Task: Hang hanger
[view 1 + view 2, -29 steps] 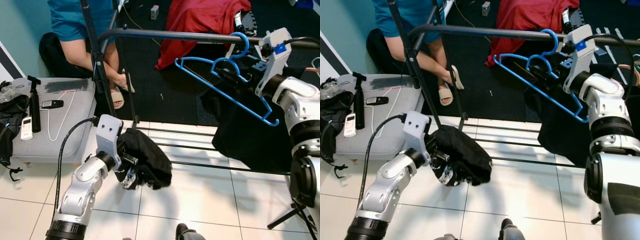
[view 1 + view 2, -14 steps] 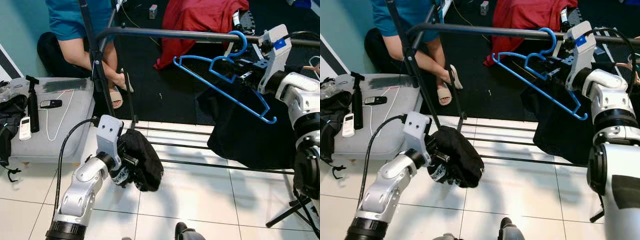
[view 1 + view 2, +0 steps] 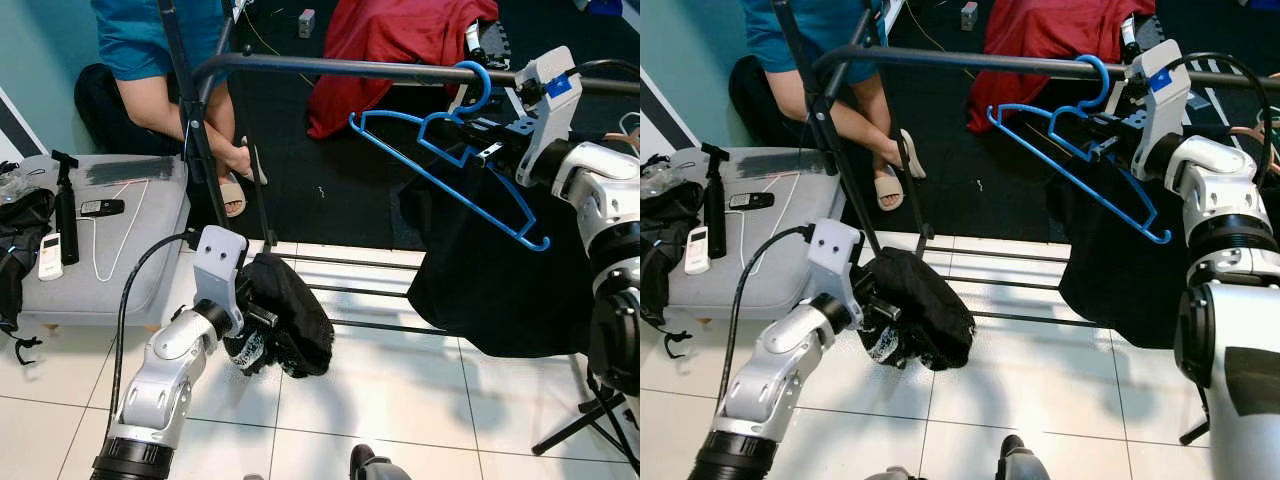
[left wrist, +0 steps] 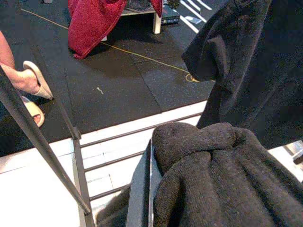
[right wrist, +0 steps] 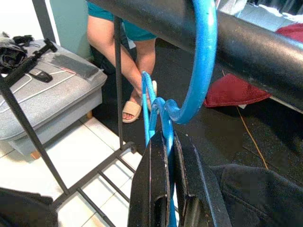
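The right end effector [image 5: 165, 189] has its two black fingers pinched tight on the neck of the blue hanger [image 3: 440, 170], just below the hook, whose curve is in front of the black rail [image 3: 330, 70] of the clothes rack at about one o'clock in the head view. I judge the hanger light, stiff and rather slick plastic, so the neck is the right place to hold it; a grip farther out on the shoulder would let it swing.

A dark garment [image 3: 500, 270] hangs directly below the hanger and right arm, and could snag the lower bar.

The left end effector [image 3: 875, 330] at seven o'clock seems clamped on a bundled black cloth [image 3: 290, 320], though the fabric hides the fingertips.

A red cloth [image 3: 390, 40] lies behind the rail at twelve. A seated person's leg [image 3: 180, 115] and sandal [image 3: 233, 195] are at eleven, near the rack's upright. A grey cushioned stool [image 3: 140, 240] at nine carries remotes and a cable.
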Controlling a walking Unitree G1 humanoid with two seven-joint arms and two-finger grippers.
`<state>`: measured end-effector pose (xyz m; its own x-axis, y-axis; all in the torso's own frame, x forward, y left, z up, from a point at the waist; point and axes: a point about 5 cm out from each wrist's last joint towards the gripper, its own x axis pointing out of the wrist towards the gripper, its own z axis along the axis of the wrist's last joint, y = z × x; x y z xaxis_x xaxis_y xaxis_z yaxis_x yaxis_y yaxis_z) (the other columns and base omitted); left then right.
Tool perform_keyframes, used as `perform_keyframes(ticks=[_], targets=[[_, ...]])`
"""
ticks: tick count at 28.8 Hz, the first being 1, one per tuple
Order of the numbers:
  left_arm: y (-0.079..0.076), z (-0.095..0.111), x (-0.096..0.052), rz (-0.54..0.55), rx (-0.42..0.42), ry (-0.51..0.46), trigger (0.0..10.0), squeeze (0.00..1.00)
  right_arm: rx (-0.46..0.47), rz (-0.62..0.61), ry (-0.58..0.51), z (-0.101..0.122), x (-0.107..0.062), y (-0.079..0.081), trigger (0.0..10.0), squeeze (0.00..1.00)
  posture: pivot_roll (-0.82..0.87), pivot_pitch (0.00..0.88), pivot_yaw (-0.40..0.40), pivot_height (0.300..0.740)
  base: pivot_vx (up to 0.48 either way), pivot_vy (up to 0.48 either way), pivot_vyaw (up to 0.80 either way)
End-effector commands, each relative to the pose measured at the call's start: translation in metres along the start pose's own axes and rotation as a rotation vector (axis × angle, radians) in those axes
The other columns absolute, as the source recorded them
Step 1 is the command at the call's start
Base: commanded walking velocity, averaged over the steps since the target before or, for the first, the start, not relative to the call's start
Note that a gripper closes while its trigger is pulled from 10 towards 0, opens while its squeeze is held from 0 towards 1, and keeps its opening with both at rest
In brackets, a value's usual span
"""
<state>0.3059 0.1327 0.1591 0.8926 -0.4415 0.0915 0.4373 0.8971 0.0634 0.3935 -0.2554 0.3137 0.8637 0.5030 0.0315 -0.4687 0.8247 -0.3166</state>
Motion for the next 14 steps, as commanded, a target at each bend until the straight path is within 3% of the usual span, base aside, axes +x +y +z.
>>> perform_keyframes(ticks=[1, 10, 14], targets=[[0.001, 0.003, 0.0, -0.009, 0.021, -0.018, 10.0, 0.0, -0.038, -0.003, -0.033, 0.012, -0.002, -0.005, 0.0, 0.0, -0.08, 0.19, -0.009, 0.74, 0.0, 0.0, 0.0], [-0.003, 0.003, 0.002, -0.018, 0.013, -0.027, 10.0, 0.0, -0.056, 0.011, -0.107, 0.023, 0.003, 0.005, 0.0, 0.0, -0.09, 0.141, 0.006, 0.74, 0.0, 0.0, 0.0], [-0.008, 0.003, 0.005, -0.043, 0.01, -0.031, 10.0, 0.0, -0.036, 0.083, -0.113, 0.013, 0.004, 0.029, 0.0, 0.0, -0.11, 0.12, 0.02, 0.74, 0.0, 0.0, 0.0]])
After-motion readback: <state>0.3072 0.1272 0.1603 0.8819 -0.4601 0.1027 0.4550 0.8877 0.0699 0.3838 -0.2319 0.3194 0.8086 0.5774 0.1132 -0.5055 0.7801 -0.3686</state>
